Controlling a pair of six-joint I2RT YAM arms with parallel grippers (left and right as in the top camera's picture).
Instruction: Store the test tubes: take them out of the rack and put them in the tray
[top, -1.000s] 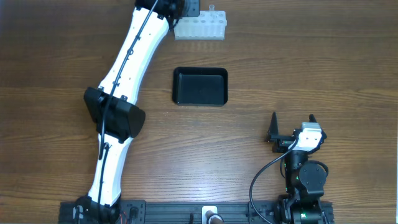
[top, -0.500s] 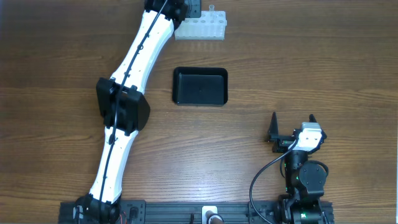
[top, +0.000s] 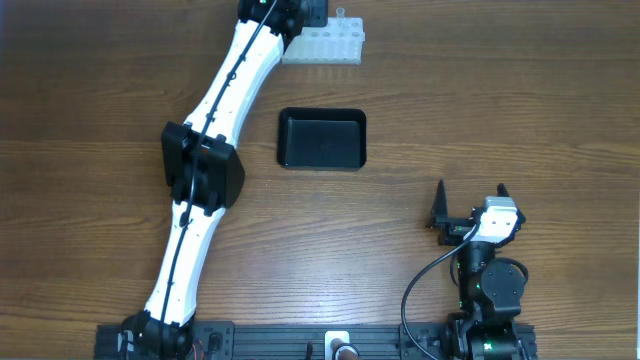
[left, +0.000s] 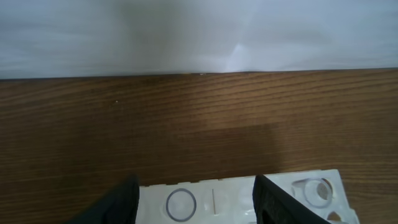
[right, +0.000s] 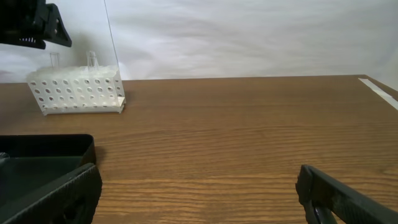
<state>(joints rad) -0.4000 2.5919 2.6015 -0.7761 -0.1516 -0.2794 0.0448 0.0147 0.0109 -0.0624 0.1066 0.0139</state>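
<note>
Step judged: first pick | left pincer (left: 198, 202) hung spread over rack (top: 325, 45) at bench (top: 520, 90) far edge, straddling a test tube (left: 181, 203) | right pincer (top: 471, 187) stood spread, well apart | next called for: lower, pinch test tube, carry to tray (top: 322, 140)

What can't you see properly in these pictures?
Top view: the left gripper covers one end of the rack, so the tubes there can't be counted.
Left wrist view: the bottom edge cuts off most of the rack.
Right wrist view: the picture's edge cuts off the tray, and the clear tubes are too faint to count.
</note>
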